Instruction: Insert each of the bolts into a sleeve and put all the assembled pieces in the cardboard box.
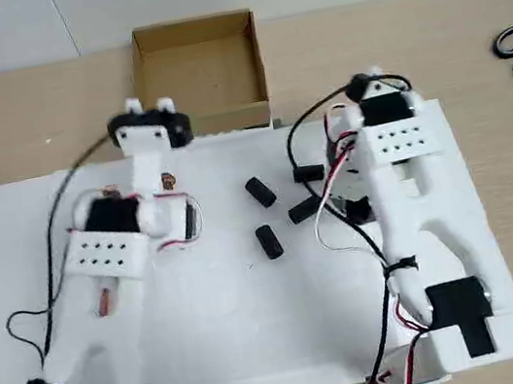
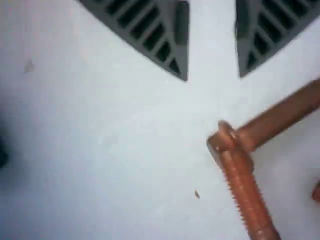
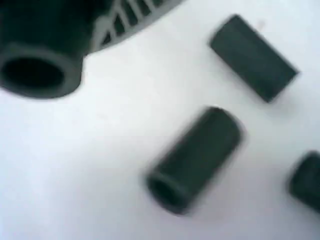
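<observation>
Bolts (image 2: pixel 247 195), copper: on the white sheet (image 1: pixel 220 326) under the left arm, two touching at one end in a V, just beside the left fingers (image 2: pixel 150 35), which hang spread apart; a third is cut off at the left wrist view's edge. Sleeves, black: one sleeve (image 3: pixel 37 70), partly cut off, pinched in the right fingers (image 3: pixel 131 19); three loose sleeves (image 3: pixel 195 160), blurred, lie on the sheet nearby. Cardboard box (image 1: pixel 224 116): open-topped, on the worktop (image 1: pixel 7 115) behind the sheet.
</observation>
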`<act>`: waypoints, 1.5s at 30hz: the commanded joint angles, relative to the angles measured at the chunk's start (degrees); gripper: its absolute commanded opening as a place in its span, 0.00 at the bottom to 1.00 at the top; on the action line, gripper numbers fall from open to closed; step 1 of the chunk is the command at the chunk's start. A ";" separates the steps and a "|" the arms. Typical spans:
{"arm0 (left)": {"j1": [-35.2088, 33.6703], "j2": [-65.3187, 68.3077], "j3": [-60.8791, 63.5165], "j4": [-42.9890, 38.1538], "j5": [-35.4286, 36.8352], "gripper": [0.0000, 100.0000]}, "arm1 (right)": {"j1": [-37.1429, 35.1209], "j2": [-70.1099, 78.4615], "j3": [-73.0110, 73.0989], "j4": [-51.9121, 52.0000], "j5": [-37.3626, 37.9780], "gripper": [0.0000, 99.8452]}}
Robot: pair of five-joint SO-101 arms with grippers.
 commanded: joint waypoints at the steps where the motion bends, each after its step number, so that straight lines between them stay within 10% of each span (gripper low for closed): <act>1: -0.53 -0.26 -10.07 6.33 0.26 0.06 | 2.68 -3.12 -2.73 3.03 0.44 0.00; 22: -4.40 31.65 -42.33 22.24 13.10 0.06 | 3.47 -3.21 -2.64 5.05 0.26 0.00; 45: -3.69 46.51 -48.04 15.12 25.67 0.07 | 3.82 -3.21 5.01 4.35 0.35 0.00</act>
